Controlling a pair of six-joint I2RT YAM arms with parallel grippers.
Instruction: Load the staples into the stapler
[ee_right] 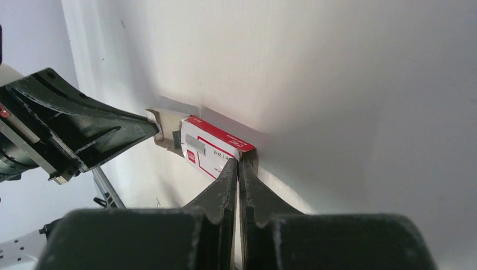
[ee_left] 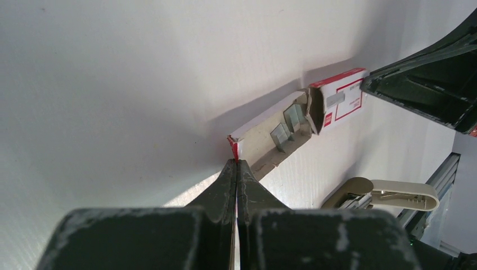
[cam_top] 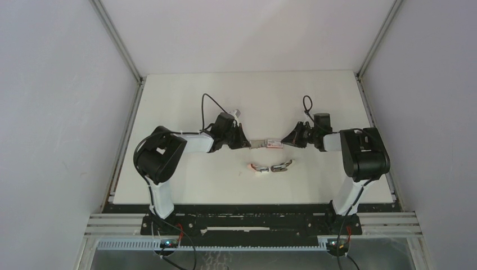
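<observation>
Staples (ee_left: 281,136) sit as short silvery strips in the inner tray (ee_left: 260,140), which is drawn partway out of the white box (ee_left: 344,101) with red print. Box and tray lie at mid-desk, between the two wrists.

Pose: left arm (cam_top: 163,154) and right arm (cam_top: 363,152) both rise from the near edge, elbows bent, forearms turned inward and low over the desk (cam_top: 253,95), wrists facing each other.

Left fingers (ee_left: 232,180): pressed together, pinching the free end of the tray. Right fingers (ee_right: 228,177): pressed together, pinching the far end of the box.

View differences:
- Left wrist view alone shows the strips and the open tray interior.
- Right wrist view shows the printed face of the box, strips hidden.
- Top view shows the stapler (cam_top: 257,167), lying on the desk nearer the bases than the box, with a dark tool (cam_top: 281,166) just beside it on the right; neither is touched.
- Whether the box rests on the desk or is raised slightly: cannot tell.
</observation>
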